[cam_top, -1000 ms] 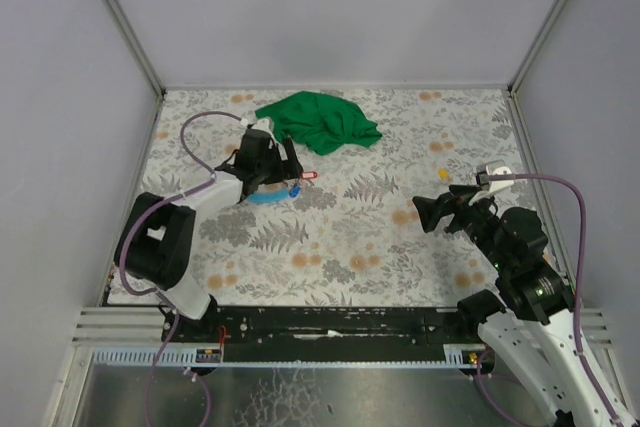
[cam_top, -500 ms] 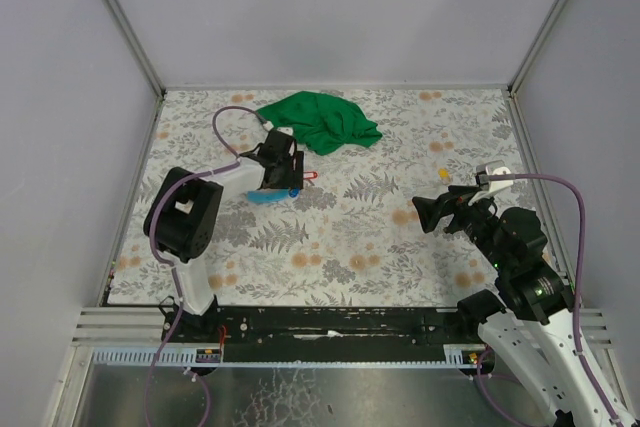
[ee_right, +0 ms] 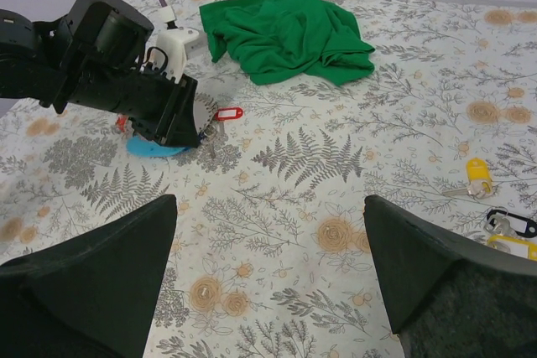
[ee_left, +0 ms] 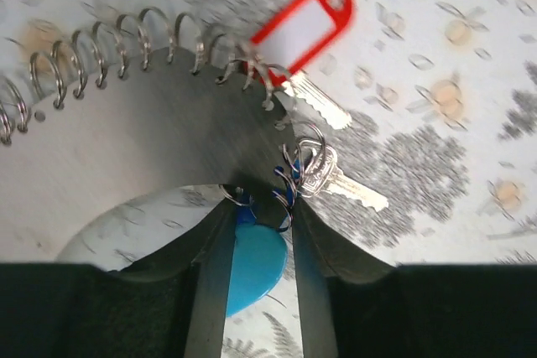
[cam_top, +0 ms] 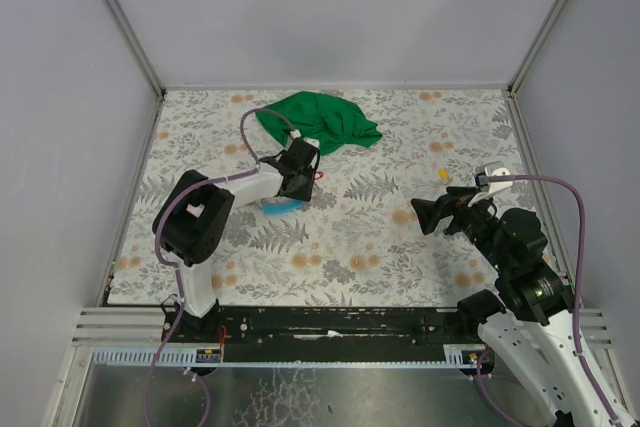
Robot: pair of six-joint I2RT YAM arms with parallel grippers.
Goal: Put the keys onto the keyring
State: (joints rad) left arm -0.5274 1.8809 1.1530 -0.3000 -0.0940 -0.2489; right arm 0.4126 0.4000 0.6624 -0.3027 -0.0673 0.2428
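Note:
The keyring point(ee_left: 126, 39), a coiled grey wire loop, arcs across the top of the left wrist view. A red-tagged key point(ee_left: 302, 27) hangs on it at the right. A second key point(ee_left: 352, 190) lies just below on a small bluish split ring. A curved light blue piece point(ee_left: 252, 266) sits between the fingers of my left gripper point(ee_left: 262, 207). The jaws are narrow; the blue piece touches the left finger and table shows beside the right one. From above, the left gripper point(cam_top: 300, 175) covers the keys, beside the red tag point(cam_top: 318, 175). My right gripper point(ee_right: 270, 207) hovers open and empty.
A crumpled green cloth point(cam_top: 320, 122) lies just behind the left gripper. A yellow-tagged key point(ee_right: 476, 175) and a dark-and-yellow item point(ee_right: 512, 232) lie near the right gripper. Walls enclose the floral table point(cam_top: 350, 247) on three sides.
The left arm has swung right and its gripper has come down over the keys, jaws narrowing around the blue piece. The right arm has not moved.

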